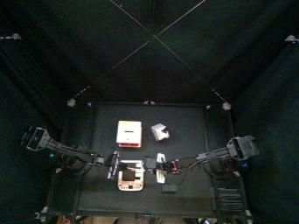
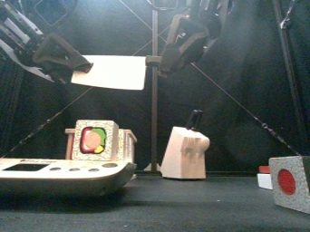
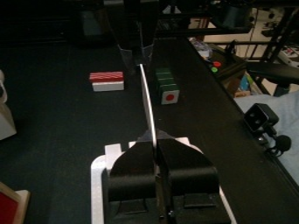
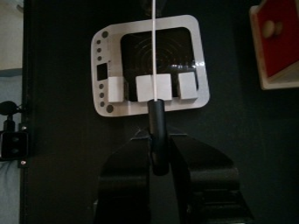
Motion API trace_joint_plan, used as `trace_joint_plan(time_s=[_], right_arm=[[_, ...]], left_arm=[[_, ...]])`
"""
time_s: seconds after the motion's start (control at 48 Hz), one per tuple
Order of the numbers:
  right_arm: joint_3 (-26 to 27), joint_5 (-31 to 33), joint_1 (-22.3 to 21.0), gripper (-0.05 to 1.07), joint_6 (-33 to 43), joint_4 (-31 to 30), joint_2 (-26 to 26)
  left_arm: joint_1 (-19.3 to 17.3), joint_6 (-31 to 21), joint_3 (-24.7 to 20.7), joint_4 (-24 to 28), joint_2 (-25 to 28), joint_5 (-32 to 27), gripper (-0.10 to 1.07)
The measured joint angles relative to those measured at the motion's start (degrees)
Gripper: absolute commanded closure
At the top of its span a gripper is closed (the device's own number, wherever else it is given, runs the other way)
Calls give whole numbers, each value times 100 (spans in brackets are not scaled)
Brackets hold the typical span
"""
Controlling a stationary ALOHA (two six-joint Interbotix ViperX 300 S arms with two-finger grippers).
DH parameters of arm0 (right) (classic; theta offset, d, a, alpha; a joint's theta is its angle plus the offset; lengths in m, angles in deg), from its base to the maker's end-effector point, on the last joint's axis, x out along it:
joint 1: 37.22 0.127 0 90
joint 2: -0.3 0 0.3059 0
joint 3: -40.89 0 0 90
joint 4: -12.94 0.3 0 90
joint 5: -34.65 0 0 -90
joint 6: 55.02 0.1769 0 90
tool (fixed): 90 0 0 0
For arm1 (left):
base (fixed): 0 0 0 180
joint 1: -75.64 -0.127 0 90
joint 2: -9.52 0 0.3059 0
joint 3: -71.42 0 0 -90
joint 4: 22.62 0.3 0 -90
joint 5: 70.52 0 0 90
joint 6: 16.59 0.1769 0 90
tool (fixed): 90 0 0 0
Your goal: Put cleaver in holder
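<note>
Cleaver, a flat white rectangular blade (image 2: 109, 72), hangs above and left of the pale wooden block holder (image 2: 184, 152), with left tool (image 2: 75, 62) and right tool (image 2: 155, 62) each clamped on one end. Left of the holder stand a red-green-faced white box (image 2: 94, 143) and a flat white toy cooktop, right of it a grey red-dotted cube (image 2: 288, 181), all on a black counter (image 2: 218, 204) under black curtains (image 2: 255, 54)

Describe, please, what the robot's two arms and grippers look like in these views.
Both arms are slim, black and jointed, with boxy dark wrist housings. The left gripper and right gripper each end in two broad, rounded matte-black jaws tapering to narrow tips. No markings are visible.
</note>
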Motion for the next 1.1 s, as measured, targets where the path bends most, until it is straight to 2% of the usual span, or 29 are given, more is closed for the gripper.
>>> trace_joint_plan(time_s=[0.271,0.333,0.521,0.646,0.938,1.104], right_arm=[[0,18,-114,68,-9,0,132],[0,18,-132,68,-9,-18,158],[9,0,-185,68,-18,-79,246],[-9,-9,-255,68,-9,-88,369],[-264,-9,-272,68,53,97,747],[-396,88,-272,68,132,756,1011]], left_arm=[[-281,0,0,132,-18,35,67],[-325,0,0,158,-26,62,61],[-562,0,-62,237,-62,246,33],[-817,-9,-114,237,-193,308,22],[-1529,-18,-114,246,-747,404,21],[-2083,-44,-123,-26,-923,800,21]])
